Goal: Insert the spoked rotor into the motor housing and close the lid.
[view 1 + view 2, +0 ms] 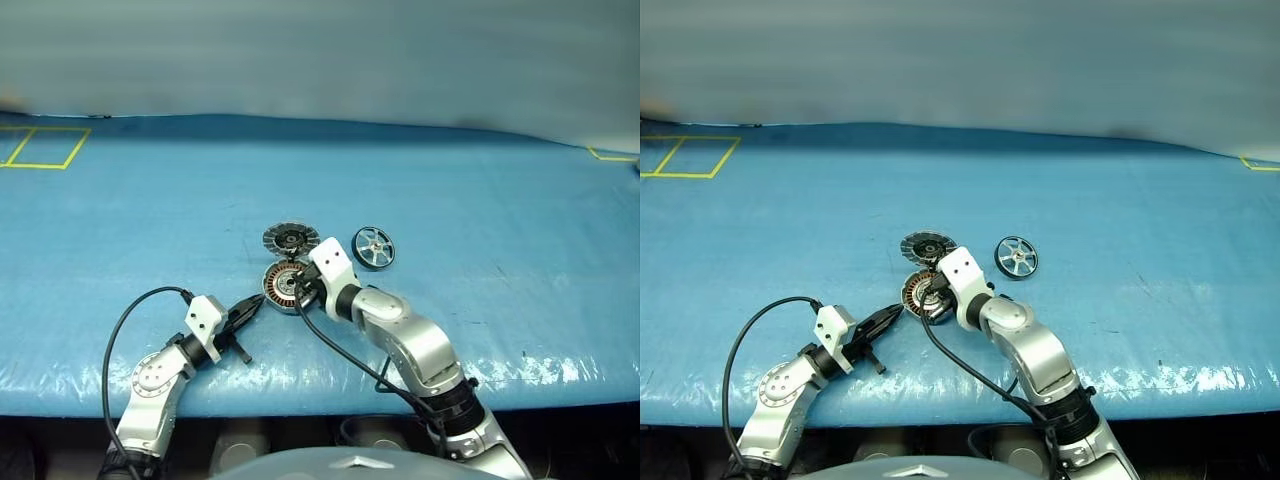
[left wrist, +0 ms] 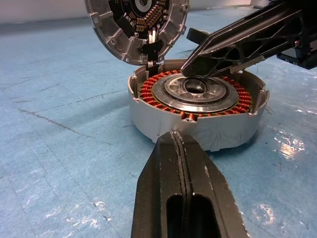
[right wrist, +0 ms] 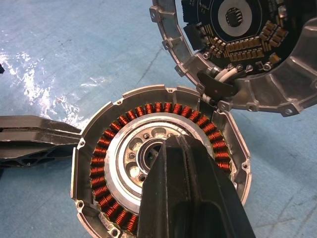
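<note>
My left claw (image 1: 252, 307) has its two black fingers pressed flat together with nothing between them. It lies low over the blue worktop (image 1: 480, 200), its tip just beside the outer wall of the motor housing (image 1: 283, 286) at the housing's eight o'clock side. In the left wrist view the joined fingers (image 2: 183, 198) point straight at the housing's grey wall; I cannot tell whether the tip touches it.

My right claw (image 3: 171, 148) is pinched shut too and grips nothing. It slants down from the four o'clock side, its tip over the silver centre of the housing, at the edge of the central bore. I cannot tell whether it rests on the metal or hovers just above it.

The motor housing sits flat on the worktop, near the front edge and about midway across. Its ring of copper windings (image 3: 106, 153) is exposed, and its centre is open.

The lid (image 1: 290, 238) is just beyond the housing, at its twelve o'clock, close against the rim. It is tipped up at that edge, showing its inner face of small parts around a dark centre.

The spoked rotor (image 1: 373, 247) is apart on the worktop, at about two o'clock from the housing and three o'clock from the lid, its silver spokes showing.
</note>
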{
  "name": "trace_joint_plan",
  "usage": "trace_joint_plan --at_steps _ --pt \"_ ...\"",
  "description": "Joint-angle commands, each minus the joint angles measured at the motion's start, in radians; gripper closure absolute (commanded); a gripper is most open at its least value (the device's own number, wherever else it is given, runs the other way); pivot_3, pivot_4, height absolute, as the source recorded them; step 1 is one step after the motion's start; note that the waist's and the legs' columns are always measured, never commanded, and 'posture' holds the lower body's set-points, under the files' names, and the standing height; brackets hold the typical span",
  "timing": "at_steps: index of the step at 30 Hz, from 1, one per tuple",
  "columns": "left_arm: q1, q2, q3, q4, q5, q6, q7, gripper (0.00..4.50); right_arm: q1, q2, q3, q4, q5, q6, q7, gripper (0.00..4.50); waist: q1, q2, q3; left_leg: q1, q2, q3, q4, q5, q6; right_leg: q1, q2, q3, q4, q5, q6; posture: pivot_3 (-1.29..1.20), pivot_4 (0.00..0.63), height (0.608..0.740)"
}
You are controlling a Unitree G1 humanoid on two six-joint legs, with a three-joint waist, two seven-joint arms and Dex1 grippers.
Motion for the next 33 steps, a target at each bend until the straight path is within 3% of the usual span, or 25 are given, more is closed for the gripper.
trace_joint_plan --at_steps 1,23,33 --pt "-0.007 0.001 -0.013 -0.023 0.001 -0.007 -0.010 4.50 -0.007 0.004 0.000 -0.037 0.009 0.005 -0.001 4.49 0.000 0.000 0.000 0.000 0.000 0.000 0.000 0.000 0.000 0.000 0.000 0.000 0.000 0.000 0.000 0.00 0.150 0.740" --pt "-0.008 0.000 -0.014 -0.017 0.006 -0.005 -0.008 4.50 -0.006 -0.018 0.068 0.019 -0.020 0.026 -0.003 4.49 0.000 0.000 0.000 0.000 0.000 0.000 -0.001 0.000 0.000 0.000 0.000 0.000 -0.001 0.000 0.000 0.00 0.150 0.740" --pt "-0.010 0.000 -0.015 -0.016 0.006 -0.005 -0.005 4.50 0.015 -0.032 0.049 -0.050 0.003 0.054 -0.003 4.49 0.003 0.000 0.000 0.000 0.000 0.000 -0.002 0.000 0.000 0.000 -0.001 0.000 -0.002 0.000 0.000 0.00 0.150 0.740"
